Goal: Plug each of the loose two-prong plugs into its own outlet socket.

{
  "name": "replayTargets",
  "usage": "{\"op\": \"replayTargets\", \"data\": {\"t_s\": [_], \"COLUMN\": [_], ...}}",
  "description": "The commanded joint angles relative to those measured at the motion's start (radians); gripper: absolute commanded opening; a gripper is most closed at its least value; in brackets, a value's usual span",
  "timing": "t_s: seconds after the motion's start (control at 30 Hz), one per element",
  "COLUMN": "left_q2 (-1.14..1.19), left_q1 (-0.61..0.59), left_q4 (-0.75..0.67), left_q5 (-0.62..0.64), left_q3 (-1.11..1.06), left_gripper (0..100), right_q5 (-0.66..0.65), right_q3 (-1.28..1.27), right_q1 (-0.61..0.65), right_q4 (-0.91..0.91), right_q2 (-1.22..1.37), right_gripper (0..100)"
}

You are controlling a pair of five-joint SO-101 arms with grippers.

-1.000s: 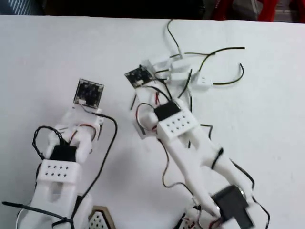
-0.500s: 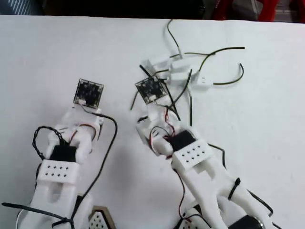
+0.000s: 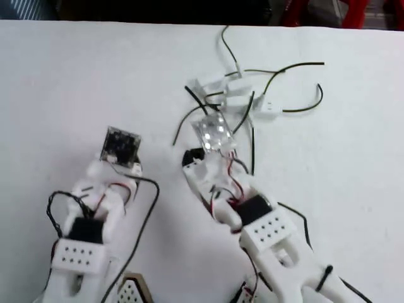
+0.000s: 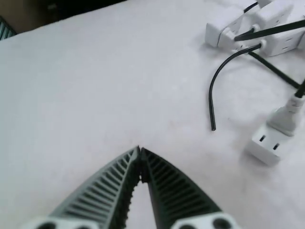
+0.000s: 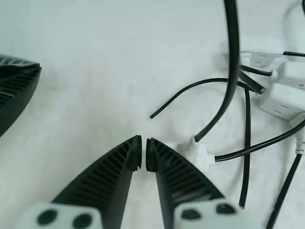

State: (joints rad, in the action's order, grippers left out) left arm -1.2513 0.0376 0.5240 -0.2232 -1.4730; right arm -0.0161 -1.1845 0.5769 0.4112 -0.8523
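- The table is a plain, matt white sheet. A dark strip of room runs behind its far edge, with a red frame at 1 o'clock.
- The sockets lie in a loose cluster at about 12 to 1 o'clock from the table's middle. They are small, boxy white plastic blocks.
- Thin black cords tangle with them and curl out toward 2 o'clock.
- One socket block lies apart from the cluster. It is square-edged, with two slots in its face.
- The left gripper is at 7 o'clock. Its dark ribbed fingers taper to points, and the tips are pressed together over bare table, holding nothing.
- The right gripper is near the middle, at 6 o'clock of the cluster. Its ribbed tips all but touch, with nothing between them.
- A white moulded piece on a black cord lies just beside one right finger. I cannot tell whether it is a plug or a socket.
- Both arms are white plastic, strung with red and black wires.
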Motion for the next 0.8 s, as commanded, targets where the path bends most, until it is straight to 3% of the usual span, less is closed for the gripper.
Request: {"op": "replayTargets", "data": {"t_s": [0.0, 0.23, 0.37, 0.67, 0.77], "left_q2": [-0.2, -0.461, -0.562, -0.572, -0.572], "left_q1": [0.038, 0.038, 0.031, 0.03, 0.03], "left_q4": [-0.025, -0.025, 0.057, 0.196, 0.281], "left_q5": [-0.012, -0.012, -0.014, -0.014, -0.014], "left_q3": [-0.077, -0.222, -0.221, -0.219, -0.219], "left_gripper": [3, 3, 3, 3, 3], "right_q5": [0.005, 0.005, 0.003, 0.003, 0.003], "right_q3": [-0.054, -0.184, -0.269, -0.511, -0.511], "right_q1": [-0.012, -0.007, -0.008, -0.013, -0.061], "right_q4": [-0.077, -0.166, -0.236, -0.272, -0.165], "right_q2": [-0.107, -0.249, -0.318, -0.522, -0.582], "right_gripper": [1.8, 1.8, 1.8, 1.8, 1.8]}}
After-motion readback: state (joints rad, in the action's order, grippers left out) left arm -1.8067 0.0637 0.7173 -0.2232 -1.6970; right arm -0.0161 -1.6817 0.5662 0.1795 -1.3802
